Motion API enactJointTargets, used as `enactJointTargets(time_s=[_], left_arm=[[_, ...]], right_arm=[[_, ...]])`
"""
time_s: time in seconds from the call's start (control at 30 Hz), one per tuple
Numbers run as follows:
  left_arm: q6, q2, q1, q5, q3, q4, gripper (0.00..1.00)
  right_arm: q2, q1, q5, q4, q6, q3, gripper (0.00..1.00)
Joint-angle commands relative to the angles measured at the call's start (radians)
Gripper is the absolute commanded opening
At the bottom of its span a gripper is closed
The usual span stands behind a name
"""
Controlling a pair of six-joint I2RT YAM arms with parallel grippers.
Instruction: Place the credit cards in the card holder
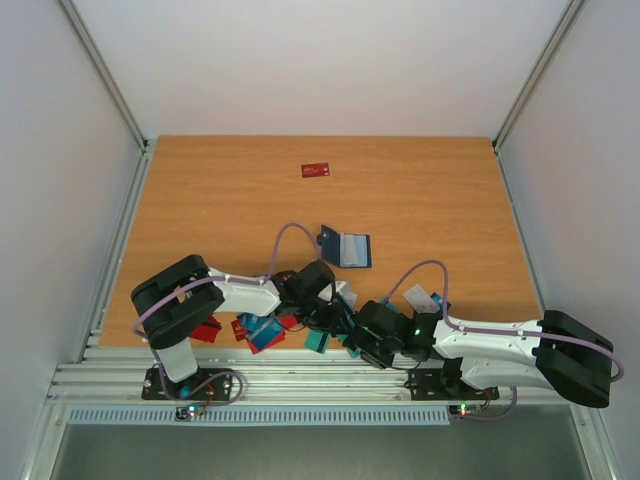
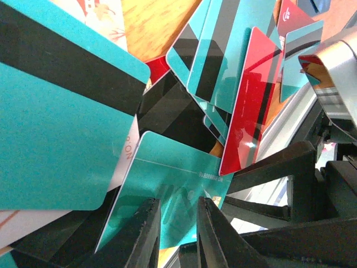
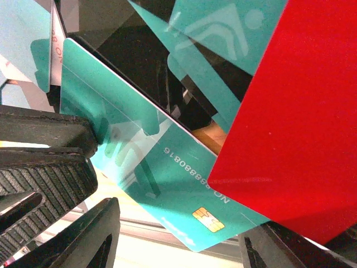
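Observation:
Several credit cards, teal, red and black, lie heaped at the table's near edge (image 1: 262, 332). One red card (image 1: 315, 170) lies alone far back. The card holder (image 1: 345, 248) lies open mid-table, away from both grippers. My left gripper (image 2: 177, 234) is low over the heap. Its fingers are slightly parted at the logo end of a teal chip card (image 2: 167, 178), seen from the right wrist as (image 3: 167, 167). My right gripper (image 3: 178, 245) stands open. Its jaws are wide on either side of that card's chip end. A red card (image 3: 284, 123) overlaps it.
The grippers meet at the table's near edge, over the aluminium rail (image 1: 300, 380). A pale card (image 1: 420, 297) lies beside the right arm. Grey walls stand along the left and right sides of the wooden table (image 1: 230, 200).

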Motion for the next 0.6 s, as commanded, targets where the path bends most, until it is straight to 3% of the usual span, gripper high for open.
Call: enactJointTargets(time_s=[0.0, 0.57], left_arm=[[-0.002, 0.031, -0.006, -0.038, -0.073, -0.094, 0.22], [-0.006, 0.028, -0.007, -0.030, -0.083, -0.083, 0.22]], right_arm=[[-0.016, -0.017, 0.058, -0.013, -0.069, 0.044, 0.58], [-0.028, -0.020, 0.032, -0.030, -0.118, 0.106, 0.50]])
